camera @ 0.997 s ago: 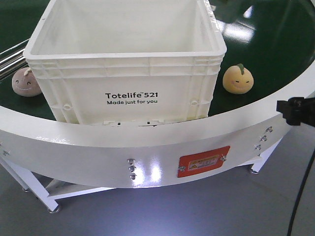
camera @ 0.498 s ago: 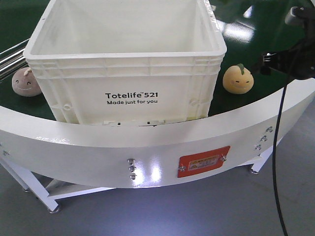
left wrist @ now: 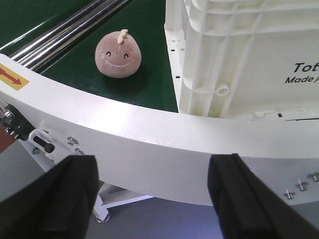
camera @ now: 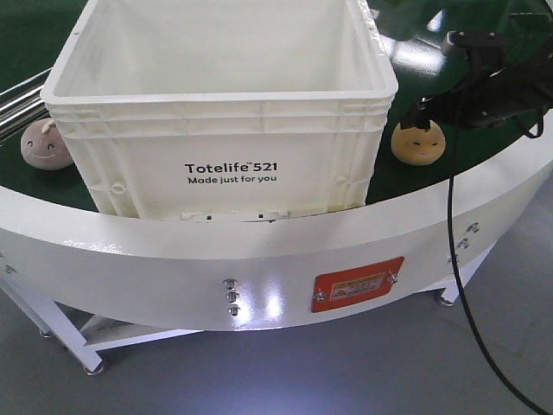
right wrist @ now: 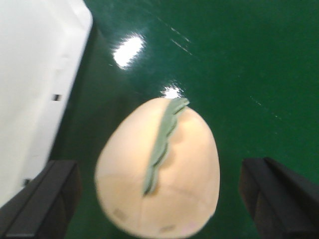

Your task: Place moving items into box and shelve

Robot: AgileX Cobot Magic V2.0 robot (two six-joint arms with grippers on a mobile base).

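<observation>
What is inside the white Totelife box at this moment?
Only bare white inner walls show inside the white box. Its front wall hides the floor, so something low there cannot be excluded. The pinkish plush toy and the yellow-orange plush toy lie outside it.

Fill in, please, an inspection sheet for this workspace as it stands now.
Surface: green belt inside a white curved rim.
Job's things: box on the belt, no toys seen inside; orange plush to its right; pink plush to its left.
Clutter: nothing seen.
Grippers: right gripper open, fingers on either side of the orange plush, not touching; left gripper open, empty, outside the rim.
Cables: black cable hangs from the right arm across the rim.
Surroundings: grey floor; steel rods beside the pink plush.
</observation>
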